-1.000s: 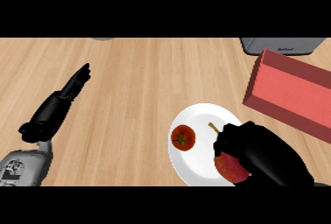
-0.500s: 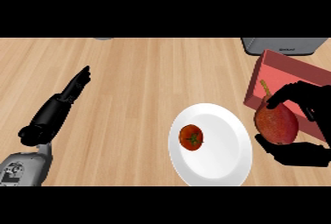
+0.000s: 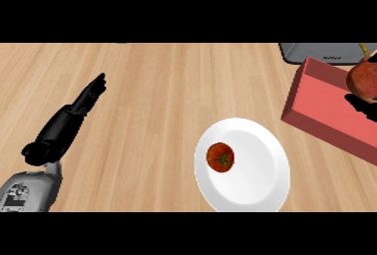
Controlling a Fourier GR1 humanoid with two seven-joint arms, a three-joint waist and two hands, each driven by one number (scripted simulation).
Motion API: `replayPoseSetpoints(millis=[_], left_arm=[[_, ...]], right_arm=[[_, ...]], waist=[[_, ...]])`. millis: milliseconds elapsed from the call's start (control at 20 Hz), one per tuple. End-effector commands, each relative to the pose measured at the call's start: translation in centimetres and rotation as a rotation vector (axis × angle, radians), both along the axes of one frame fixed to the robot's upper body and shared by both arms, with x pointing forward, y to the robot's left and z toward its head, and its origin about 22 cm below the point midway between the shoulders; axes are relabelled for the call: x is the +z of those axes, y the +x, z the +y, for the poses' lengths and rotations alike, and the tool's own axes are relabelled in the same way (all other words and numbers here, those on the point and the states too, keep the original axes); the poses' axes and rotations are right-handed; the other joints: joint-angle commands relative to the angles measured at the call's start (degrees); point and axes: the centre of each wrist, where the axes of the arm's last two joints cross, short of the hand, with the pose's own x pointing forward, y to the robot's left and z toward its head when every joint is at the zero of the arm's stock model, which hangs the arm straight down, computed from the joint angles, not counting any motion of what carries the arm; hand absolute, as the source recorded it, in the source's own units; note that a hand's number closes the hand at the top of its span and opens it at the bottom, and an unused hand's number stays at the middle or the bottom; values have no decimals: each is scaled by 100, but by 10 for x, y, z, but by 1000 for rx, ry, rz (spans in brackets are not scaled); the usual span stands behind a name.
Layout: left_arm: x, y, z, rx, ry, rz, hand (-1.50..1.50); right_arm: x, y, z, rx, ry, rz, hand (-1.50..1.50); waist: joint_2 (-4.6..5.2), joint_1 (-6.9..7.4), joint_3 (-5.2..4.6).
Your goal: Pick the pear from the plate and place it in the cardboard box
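Reddish-brown pear, 1 item, with a thin yellowish stem pointing up, sits at the far right edge of the head view, carried above the cardboard box. Right hand, black, shows only in part directly beneath the fruit, and its visible fingers appear curled round the lower side of the pear; most of the hand is cut off by the edge. Cardboard box, 1 item, reddish-pink, lies under and to the left of that hand, its near wall facing the plate. White plate, 1 item, rests on the wooden counter well to the lower left of the right hand and carries 1 red tomato with a green calyx, left of the plate's middle. Grey object, partly visible, stands beyond the box, to the upper left of the right hand. Left hand, with straight fingers and holding nothing, rests far across the counter from the right hand. Handling note, judged: pear likely light, smooth-skinned and rounded, so apt to roll or slip; flesh bruises under pressure; best held round the broad lower body, never by the stem, and set down low inside the box rather than let fall.
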Motion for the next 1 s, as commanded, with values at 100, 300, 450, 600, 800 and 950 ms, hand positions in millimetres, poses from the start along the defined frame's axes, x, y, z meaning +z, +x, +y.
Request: replayPoseSetpoints(millis=[100, 300, 450, 600, 800, 950], left_arm=[[-9, 3, -9, -10, -12, 8, 0], [-7, 8, -16, -32, -5, 2, 0], [-6, 6, -11, -26, -4, -5, 0], [0, 0, -17, -35, 5, -3, 0], [0, 9, -13, -18, 12, 7, 0], [-8, 9, -4, -13, 1, 25, 0]], right_arm=[[3, 28, -52, -54, -144, 140, 150], [-4, 35, -84, -66, -179, 391, 150], [-30, 43, -99, -31, -204, 438, 150], [-29, 45, -113, -20, -262, 535, 150], [-38, 49, -128, 14, -273, 639, -150], [-54, 47, -131, 170, -249, 653, -150]], waist=[[23, 47, 1], [75, 158, 2], [50, 132, 6], [36, 165, 8], [43, 112, 7], [39, 76, 8]])
